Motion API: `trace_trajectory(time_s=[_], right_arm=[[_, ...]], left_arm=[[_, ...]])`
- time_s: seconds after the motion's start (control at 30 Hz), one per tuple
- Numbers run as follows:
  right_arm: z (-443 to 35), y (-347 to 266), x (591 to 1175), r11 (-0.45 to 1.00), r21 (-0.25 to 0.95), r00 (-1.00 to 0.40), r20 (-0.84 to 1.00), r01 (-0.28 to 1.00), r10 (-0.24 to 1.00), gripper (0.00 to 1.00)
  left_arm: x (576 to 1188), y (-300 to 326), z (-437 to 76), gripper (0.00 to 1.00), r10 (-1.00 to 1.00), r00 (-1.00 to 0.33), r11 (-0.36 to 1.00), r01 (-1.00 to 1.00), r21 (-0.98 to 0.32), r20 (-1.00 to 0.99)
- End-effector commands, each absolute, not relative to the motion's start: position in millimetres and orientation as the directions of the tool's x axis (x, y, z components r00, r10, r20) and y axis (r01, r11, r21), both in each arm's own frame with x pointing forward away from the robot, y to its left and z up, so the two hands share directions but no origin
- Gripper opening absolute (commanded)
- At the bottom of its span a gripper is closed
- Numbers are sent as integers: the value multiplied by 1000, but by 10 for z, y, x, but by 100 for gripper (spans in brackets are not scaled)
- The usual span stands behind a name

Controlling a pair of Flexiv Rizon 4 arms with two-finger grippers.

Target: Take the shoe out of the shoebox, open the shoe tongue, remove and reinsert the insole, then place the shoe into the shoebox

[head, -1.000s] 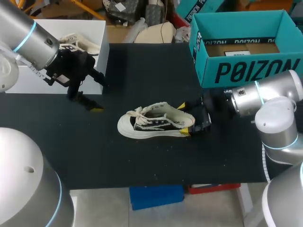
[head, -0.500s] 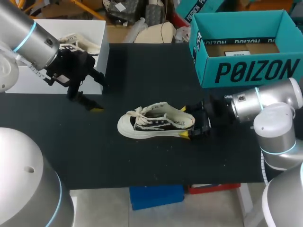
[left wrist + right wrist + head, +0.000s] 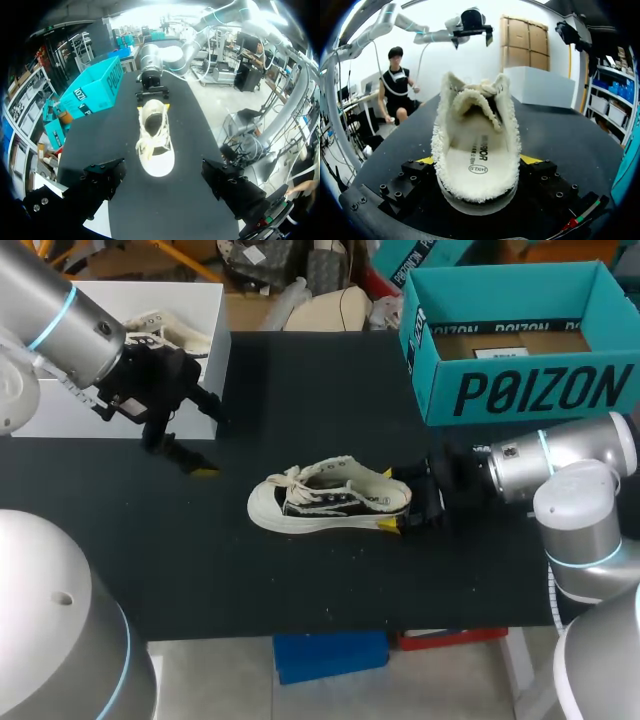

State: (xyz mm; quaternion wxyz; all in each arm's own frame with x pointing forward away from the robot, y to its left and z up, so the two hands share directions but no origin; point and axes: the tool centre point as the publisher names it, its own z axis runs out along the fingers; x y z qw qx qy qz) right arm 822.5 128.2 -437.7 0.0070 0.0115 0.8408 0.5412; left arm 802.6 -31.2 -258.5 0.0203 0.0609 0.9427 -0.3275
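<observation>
The right pincer [image 3: 392, 498] grips the shoe [image 3: 325, 502] at its heel.

I work over a black table [image 3: 300, 390], its dark matte top running across nearly the whole width in front of me. At its far left corner stands a white box [image 3: 50, 418], open at the top, with plain walls. Inside it, toward the wall nearest the table's middle, lies a spare shoe [image 3: 180, 335], pale, with cream laces showing inside the box
</observation>
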Motion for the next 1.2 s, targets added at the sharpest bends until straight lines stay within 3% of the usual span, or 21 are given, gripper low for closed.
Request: trace_trajectory(time_s=[0.03, 0.2, 0.4, 0.7, 0.73, 1.2], right_arm=[[-4424, 1299, 8248, 416, 909, -1000, 2, 12, 25, 0], [-4424, 1299, 8248, 416, 909, -1000, 2, 12, 25, 0], [-4424, 1299, 8248, 416, 909, -1000, 2, 12, 25, 0], [-4424, 1299, 8248, 416, 909, -1000, 2, 12, 25, 0], [-4424, 1299, 8248, 416, 909, -1000, 2, 12, 25, 0], [-4424, 1299, 8248, 416, 909, -1000, 2, 12, 25, 0]], left_arm=[[8023, -311, -2596, 100, 102, -991, 778, 130, -615, -82], [8023, -311, -2596, 100, 102, -991, 778, 130, -615, -82], [8000, -660, -2745, 100, -54, -998, 934, -58, -353, 22], [8315, -1180, -2902, 100, -304, -913, 913, -360, -191, 271], [8331, -1237, -2855, 100, -272, -922, 910, -339, -237, 276], [8331, -1237, -2855, 100, -272, -922, 910, -339, -237, 276]])
